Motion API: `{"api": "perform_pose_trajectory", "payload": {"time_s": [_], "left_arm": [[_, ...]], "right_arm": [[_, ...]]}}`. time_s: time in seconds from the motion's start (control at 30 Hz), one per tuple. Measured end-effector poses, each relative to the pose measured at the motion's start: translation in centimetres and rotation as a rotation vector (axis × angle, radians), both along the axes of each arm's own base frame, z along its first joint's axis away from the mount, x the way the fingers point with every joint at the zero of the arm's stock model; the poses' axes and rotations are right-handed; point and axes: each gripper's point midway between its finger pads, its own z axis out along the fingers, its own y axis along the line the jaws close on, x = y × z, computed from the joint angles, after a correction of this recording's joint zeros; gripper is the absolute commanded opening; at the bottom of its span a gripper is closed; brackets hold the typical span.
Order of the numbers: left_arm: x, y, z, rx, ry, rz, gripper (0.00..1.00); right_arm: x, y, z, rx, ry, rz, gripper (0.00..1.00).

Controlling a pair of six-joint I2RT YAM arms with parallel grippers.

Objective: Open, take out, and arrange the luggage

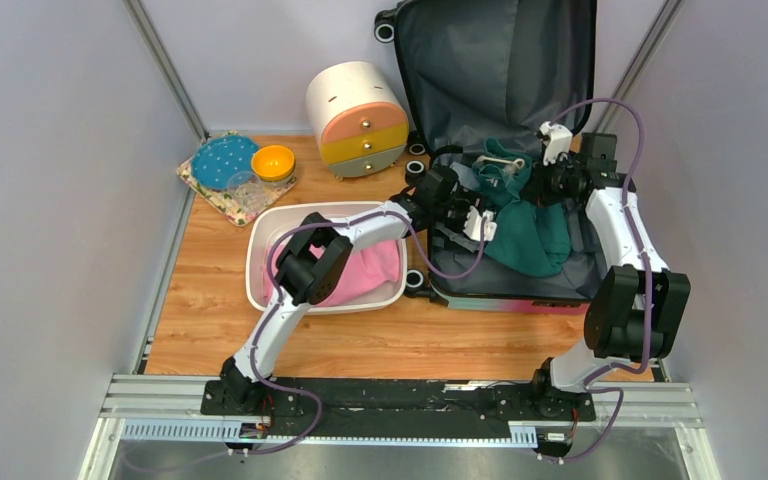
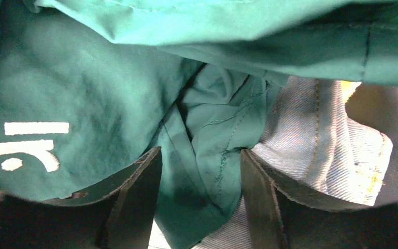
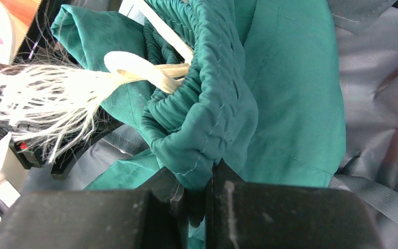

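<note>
Risk of losing green trousers point(image 3: 290, 93) on lift: right tool point(image 3: 207, 181) clamped tight on just the waistband edge. Risk too of snagging frayed drawstring point(image 3: 134, 65) on left arm. Left tool point(image 2: 202, 171) spread apart, gripping nothing, straddling a green fold over denim point(image 2: 311, 135); chance of dragging both out if shut here. Both arms stretched fwd, wrists dipped into open luggage point(image 1: 500, 70) at table's point(image 1: 210, 330) far right, lid up against back wall

You're looking at a robot test cell, not a home: plain pale panels point(image 1: 50, 200) box in the wood-grain surface point(image 1: 360, 340), a metal post point(image 1: 165, 65) climbs the upper left, and the left arm point(image 1: 280, 325) and right arm point(image 1: 620, 225) stand on an aluminium rail point(image 1: 150, 400) along the bottom.
</note>
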Motion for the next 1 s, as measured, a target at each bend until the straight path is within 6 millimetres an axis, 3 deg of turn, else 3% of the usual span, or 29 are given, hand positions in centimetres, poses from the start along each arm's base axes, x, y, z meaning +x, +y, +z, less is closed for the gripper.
{"api": "perform_pose_trajectory", "payload": {"time_s": [0.07,0.17,0.2,0.23,0.47,0.6,0.73,0.87,1.0], "left_arm": [[0.1,0.0,-0.1,0.004,-0.004,0.008,0.51],[0.8,-0.2,-0.3,-0.002,-0.018,0.037,0.34],[1.3,-0.5,-0.3,-0.008,-0.02,0.047,0.03],[1.7,-0.9,-0.2,-0.021,-0.021,0.056,0.0],[2.2,-1.5,1.2,-0.13,0.017,0.09,0.0],[1.4,-1.3,3.0,-0.18,0.067,0.099,0.0],[0.4,-0.9,7.1,-0.25,0.085,0.102,0.0],[-1.0,0.0,12.9,-0.326,0.069,0.085,0.0],[-3.0,2.3,17.2,-0.372,0.059,0.069,0.0]], "right_arm": [[0.0,-0.1,0.0,0.004,0.0,0.0,0.0],[-0.1,-0.1,0.0,0.01,0.001,0.002,0.0],[-0.2,0.0,0.0,0.011,0.004,0.004,0.0],[-0.2,0.0,0.0,0.013,0.007,0.006,0.0],[-0.7,0.7,0.2,0.042,0.02,0.032,0.0],[-1.3,1.3,2.2,0.072,-0.003,0.051,0.0],[-2.0,1.8,5.3,0.093,-0.069,0.065,0.0],[-3.3,2.7,9.2,0.122,-0.153,0.087,0.0],[-4.6,4.0,12.6,0.158,-0.211,0.123,0.0]]}}
